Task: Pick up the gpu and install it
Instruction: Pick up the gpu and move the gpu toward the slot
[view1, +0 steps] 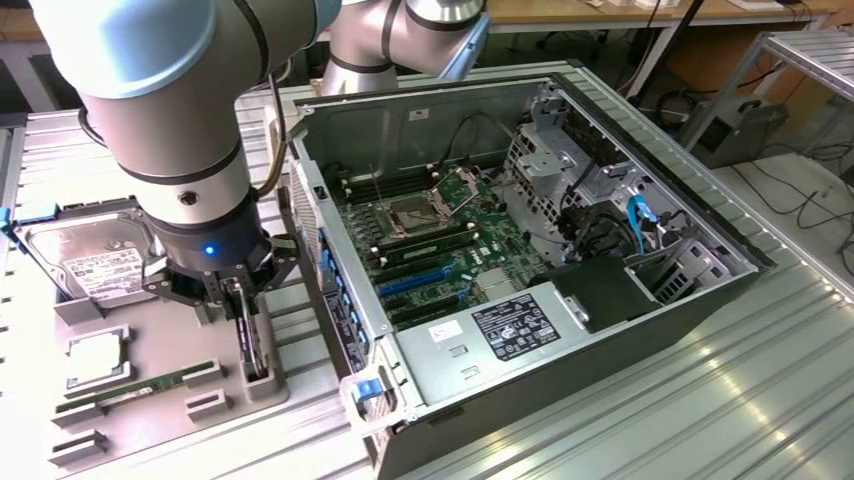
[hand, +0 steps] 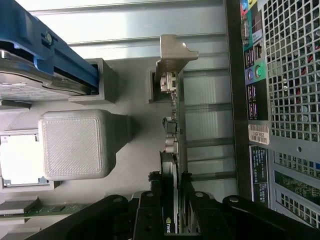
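A thin, dark expansion card, the gpu (view1: 248, 345), stands on its long edge in a slotted holder of a grey plastic parts tray (view1: 154, 322), along the tray side that lies closest to the open black-and-silver desktop computer case (view1: 400, 125). In the wrist view the gpu (hand: 176, 130) runs parallel to the case's perforated rear panel (hand: 295, 75), just beside it but not touching. Its pale metal end bracket (hand: 172, 55) sits at the end away from the gripper, and the card is seated in the tray.

The black gripper (view1: 238, 295) on the silver-grey robot arm (view1: 174, 130) is down over the card's upper edge. The wrist view shows the gripper (hand: 172, 205) astride the card, one side against each face. It has clamped onto the card.

On the tray, farther from the case than the gpu, lie a silver boxy hard drive with a white label (view1: 94, 262), a small square silver processor (view1: 94, 355) and a long slim green memory stick (view1: 134, 388). Inside the case a green motherboard (view1: 441, 230) is exposed.
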